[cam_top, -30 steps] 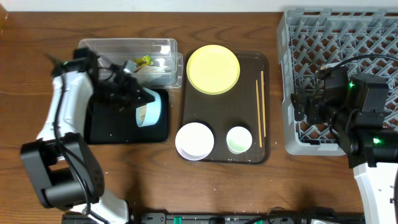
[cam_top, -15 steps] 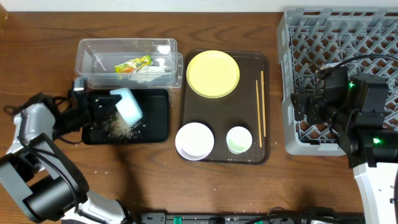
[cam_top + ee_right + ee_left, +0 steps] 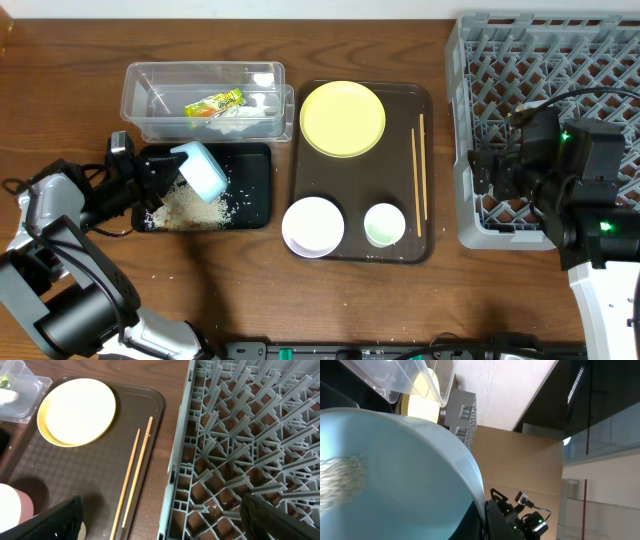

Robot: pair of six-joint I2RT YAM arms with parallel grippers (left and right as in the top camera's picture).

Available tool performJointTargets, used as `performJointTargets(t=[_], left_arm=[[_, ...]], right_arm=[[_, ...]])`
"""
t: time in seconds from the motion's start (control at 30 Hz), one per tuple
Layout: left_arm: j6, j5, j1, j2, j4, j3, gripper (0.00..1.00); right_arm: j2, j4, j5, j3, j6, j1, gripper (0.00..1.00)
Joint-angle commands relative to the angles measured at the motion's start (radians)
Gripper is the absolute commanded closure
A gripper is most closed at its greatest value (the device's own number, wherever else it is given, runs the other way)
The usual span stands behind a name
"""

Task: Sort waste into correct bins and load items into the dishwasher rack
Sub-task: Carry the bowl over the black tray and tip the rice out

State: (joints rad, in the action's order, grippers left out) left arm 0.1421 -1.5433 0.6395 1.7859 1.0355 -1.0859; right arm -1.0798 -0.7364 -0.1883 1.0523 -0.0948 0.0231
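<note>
Light blue bowl (image 3: 203,172): tipped steeply above the black tray (image 3: 252,203), mouth turned down and toward the left arm, base up and to the right. A patch of rice clings inside it in the left wrist view. Rice scraps (image 3: 190,209) lie heaped in the tray below it.

Left gripper (image 3: 160,179): jaws clamped on the bowl's rim. The arm lies low, reaching rightward to the tray's left end.

Chopsticks (image 3: 418,172): side by side along the right edge of the brown serving tray (image 3: 350,170), long axis running front to back.

Right gripper (image 3: 482,172): jaws spread wide, holding nothing. It hangs over the left front part of the dishwasher rack (image 3: 540,60).
</note>
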Motion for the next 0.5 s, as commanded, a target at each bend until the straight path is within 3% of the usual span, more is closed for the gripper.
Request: performJointTargets(t=[0.0,0.13,0.2,0.47], left_arm=[[-0.052,-0.03,0.005,-0.007,-0.002,0.0,0.94],[-0.071,-0.03,0.005,-0.014,0.057,0.0,0.94],[-0.035,-0.029,0.005,-0.021,0.027,0.0,0.94],[-0.112,-0.03,0.006,-0.021,-0.009,-0.003,0.94]], right_arm=[[0.0,0.003,-0.011,0.02,0.012,-0.004,0.03],[0.0,0.003,-0.011,0.02,0.011,-0.004,0.03],[0.0,0.002,-0.011,0.02,0.011,-0.004,0.03],[0.0,0.007,-0.012,0.02,0.012,-0.004,0.03]])
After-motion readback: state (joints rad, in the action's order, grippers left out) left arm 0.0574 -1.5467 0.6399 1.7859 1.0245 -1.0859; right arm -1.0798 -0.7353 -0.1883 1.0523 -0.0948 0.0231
